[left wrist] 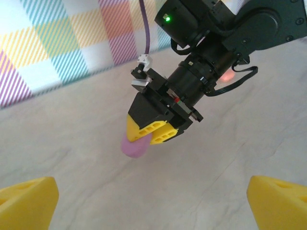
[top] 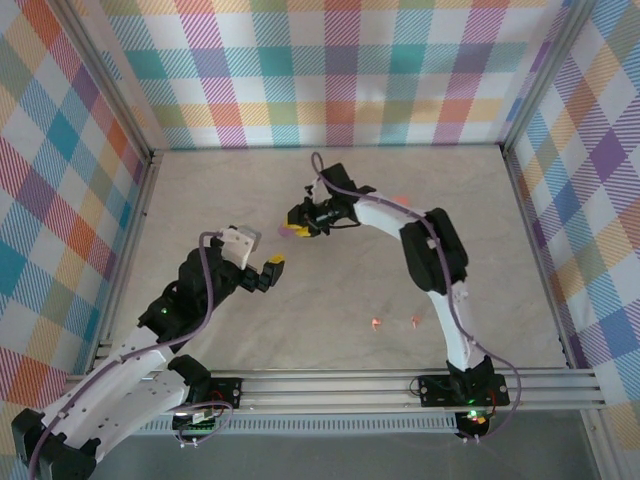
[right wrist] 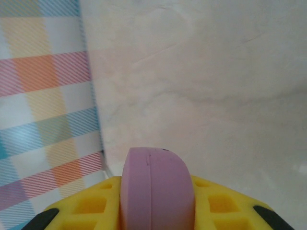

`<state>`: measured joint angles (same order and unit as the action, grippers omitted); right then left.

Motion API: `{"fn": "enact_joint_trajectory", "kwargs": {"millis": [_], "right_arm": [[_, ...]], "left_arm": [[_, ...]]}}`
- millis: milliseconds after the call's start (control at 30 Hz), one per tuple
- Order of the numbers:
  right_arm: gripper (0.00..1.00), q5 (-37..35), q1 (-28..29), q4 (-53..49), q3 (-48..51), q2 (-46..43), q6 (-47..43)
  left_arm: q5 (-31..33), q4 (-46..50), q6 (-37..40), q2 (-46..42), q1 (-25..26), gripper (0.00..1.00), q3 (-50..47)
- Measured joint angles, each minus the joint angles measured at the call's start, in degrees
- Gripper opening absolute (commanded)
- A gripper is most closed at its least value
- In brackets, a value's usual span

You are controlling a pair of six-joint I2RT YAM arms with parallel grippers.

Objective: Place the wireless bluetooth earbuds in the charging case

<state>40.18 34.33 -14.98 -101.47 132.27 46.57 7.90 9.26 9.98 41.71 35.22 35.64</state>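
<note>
A smooth, rigid, likely slippery lilac charging case [right wrist: 156, 189] is clamped by the right gripper [left wrist: 148, 135] above the counter [top: 300, 330]. The left gripper [top: 268, 272] is spread open nearby. Two tiny, light salmon-orange earbuds [top: 375, 323] are seen loose on the counter, best pinched at their sides.

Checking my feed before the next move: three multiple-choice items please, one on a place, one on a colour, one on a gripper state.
1. Where do the two salmon-orange earbuds lie?
A) on the table, near the front rail
B) in the left gripper
C) against the back wall

2. What colour is the case in the right gripper?
A) green
B) lilac
C) white

3. How does the left gripper stand?
A) shut on an earbud
B) shut, empty
C) open, empty

1 A: the top view shows both there.
2 B: lilac between the yellow fingers.
3 C: fingertips wide apart, nothing between.
</note>
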Motion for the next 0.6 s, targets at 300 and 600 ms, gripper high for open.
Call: {"fn": "enact_joint_trajectory", "kwargs": {"millis": [300, 600], "right_arm": [[0.28, -1.42, 1.46, -8.39, -15.54, 12.15, -5.62], [0.47, -6.1, 1.49, -15.43, -19.98, 13.44, -11.21]], "left_arm": [[6.99, -2.14, -4.02, 1.31, 0.0, 1.0, -4.31], [12.33, -2.71, -11.85, -2.56, -1.05, 1.0, -5.35]]}}
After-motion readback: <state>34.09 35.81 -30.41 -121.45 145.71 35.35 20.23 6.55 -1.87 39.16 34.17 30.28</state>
